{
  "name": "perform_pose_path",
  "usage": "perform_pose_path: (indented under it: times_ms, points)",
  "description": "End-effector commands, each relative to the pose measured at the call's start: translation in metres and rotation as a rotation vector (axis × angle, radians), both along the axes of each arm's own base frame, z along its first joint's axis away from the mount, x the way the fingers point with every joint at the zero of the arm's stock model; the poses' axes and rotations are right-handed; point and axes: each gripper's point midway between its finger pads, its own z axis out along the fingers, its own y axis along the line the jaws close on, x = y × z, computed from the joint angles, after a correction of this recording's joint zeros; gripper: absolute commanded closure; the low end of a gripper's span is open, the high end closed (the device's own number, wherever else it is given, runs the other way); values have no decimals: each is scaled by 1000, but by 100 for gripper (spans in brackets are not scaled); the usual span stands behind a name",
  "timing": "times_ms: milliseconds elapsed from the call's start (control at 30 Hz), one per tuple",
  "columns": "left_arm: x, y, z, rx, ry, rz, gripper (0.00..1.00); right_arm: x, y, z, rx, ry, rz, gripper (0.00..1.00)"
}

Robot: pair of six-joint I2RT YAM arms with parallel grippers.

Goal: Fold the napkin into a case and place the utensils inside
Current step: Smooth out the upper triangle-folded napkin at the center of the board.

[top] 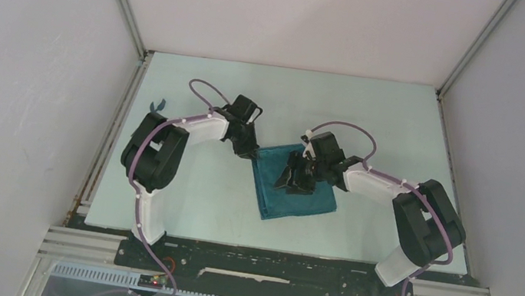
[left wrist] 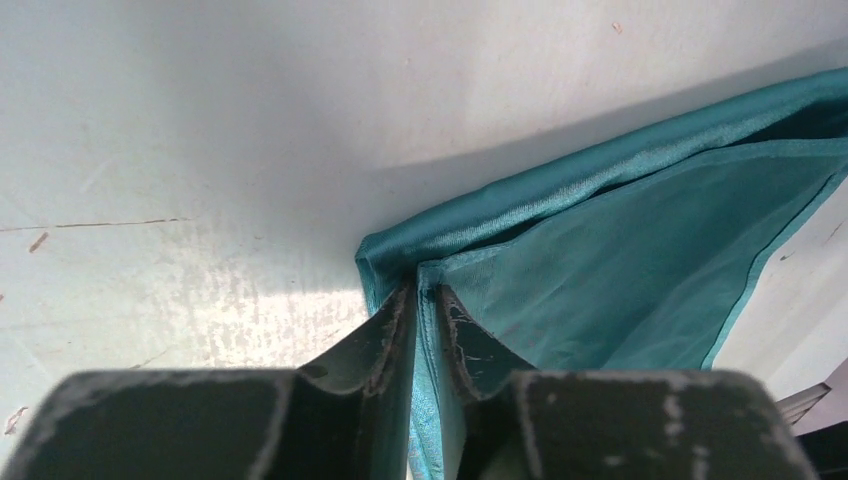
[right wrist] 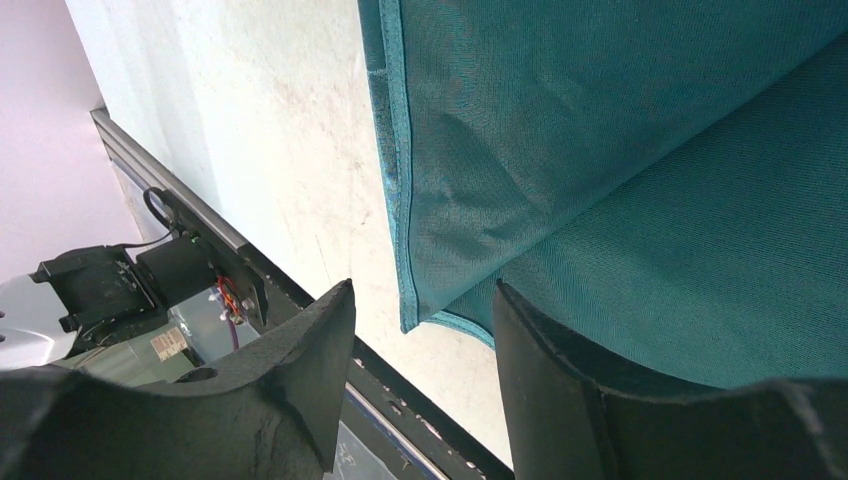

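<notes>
The left gripper (left wrist: pixel 424 300) is closed on a corner of the napkin (left wrist: pixel 620 260). The teal cloth is pinched between its jaws, and a hemmed fold is wrapped just ahead of them. From this pincer the rest of the napkin spreads ahead and off to the right in at least two layers. The upper layer is raised a little above the pale table (left wrist: pixel 200 150).

In the top view the cloth is a folded, roughly square patch, perhaps slightly longer from far to near than across. It lies wholly to the right of the left pincer and directly beneath the right one. No narrow case has been formed yet, and the blue utensils lie at the far left of the table, partly hidden by the left arm.

The right gripper (right wrist: pixel 420 340) hangs over the napkin with its jaws standing apart and nothing clamped between them. A loose hemmed corner of the upper layer sits just ahead of the gap, at its mouth. The body of the cloth runs on ahead and to the right of this pincer.

The next fold is judged to turn on that corner. It is already lined up with the open jaws, so the right arm is the nearer one to take it. The left grip can then serve as the anchor at the opposite side.
</notes>
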Motion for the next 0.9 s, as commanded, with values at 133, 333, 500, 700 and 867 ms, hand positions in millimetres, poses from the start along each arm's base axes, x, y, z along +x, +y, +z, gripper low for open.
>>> perform_pose_path:
  times_ms: [133,333,500,700,867]
  points:
    - [21,9,21,-2,-80,12,97,0,13,9,38,-47,25,39]
    - [23,19,24,2,-83,30,100,-8,37,13,106,-24,90,39]
    - [21,17,19,-10,-68,30,100,-11,60,23,170,-25,135,39]
    - [19,17,11,-5,-54,29,100,-9,76,20,248,17,152,39]
    - [16,17,5,-3,-37,31,100,-11,84,14,303,50,178,39]
